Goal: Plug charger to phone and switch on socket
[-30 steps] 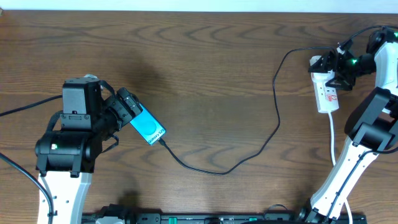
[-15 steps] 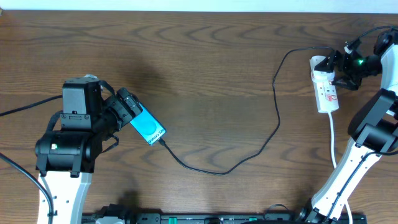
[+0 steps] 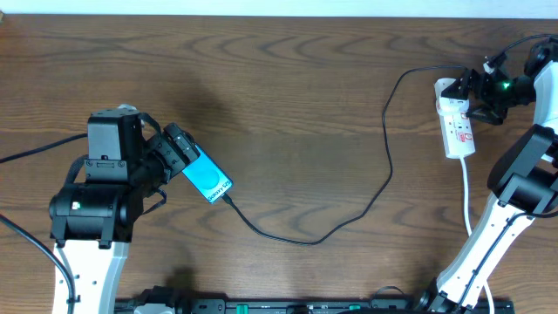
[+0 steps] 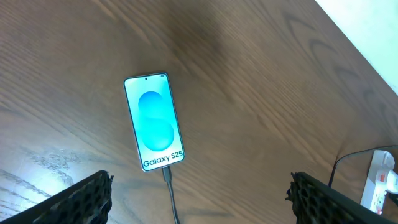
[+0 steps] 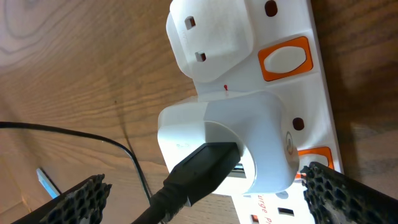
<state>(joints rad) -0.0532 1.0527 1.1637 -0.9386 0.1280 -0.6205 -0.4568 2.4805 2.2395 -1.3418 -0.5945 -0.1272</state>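
Right gripper [image 3: 476, 94] hangs released, empty, at the socket [image 3: 457, 131] by the surface's [image 3: 288, 87] right edge; left gripper [image 3: 180, 150], also released, hovers above the phone [image 3: 207, 180] near the left edge, charger [image 3: 384, 174] plugged in. The light socket may slide; its small orange switch [image 5: 284, 60] likely wants a firm, straight-down press.

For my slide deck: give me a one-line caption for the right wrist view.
Open right gripper at the socket, charger plugged into a white adapter beside orange switches.
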